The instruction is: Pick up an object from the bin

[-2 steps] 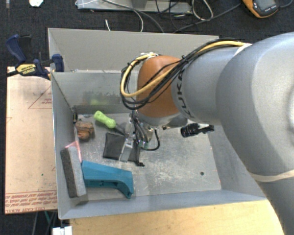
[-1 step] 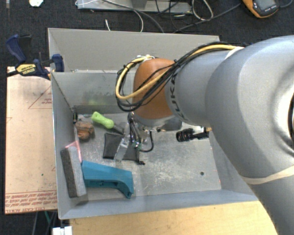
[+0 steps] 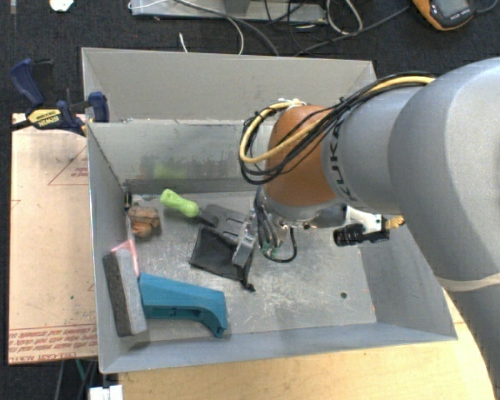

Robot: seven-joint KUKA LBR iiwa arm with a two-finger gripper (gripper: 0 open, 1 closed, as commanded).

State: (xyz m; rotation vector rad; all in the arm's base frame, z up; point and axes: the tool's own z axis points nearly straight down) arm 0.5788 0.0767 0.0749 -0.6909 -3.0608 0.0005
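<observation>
Black flat piece (image 3: 212, 253) mid-bin: your end effector (image 3: 248, 242) sits low at its right edge, and you can't tell how open it is. Likely the grasp step; next you close and lift.

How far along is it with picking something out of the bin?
Approach looks done: the tool is low in the bin, at the right edge of the black flat piece. In hand: nothing visibly lifted; that piece lies on the floor. Left: a secure grasp and the lift out.

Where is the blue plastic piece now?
In the camera view's lower left, the blue plastic piece lies beside the long grey block, below-left of the gripper.
</observation>
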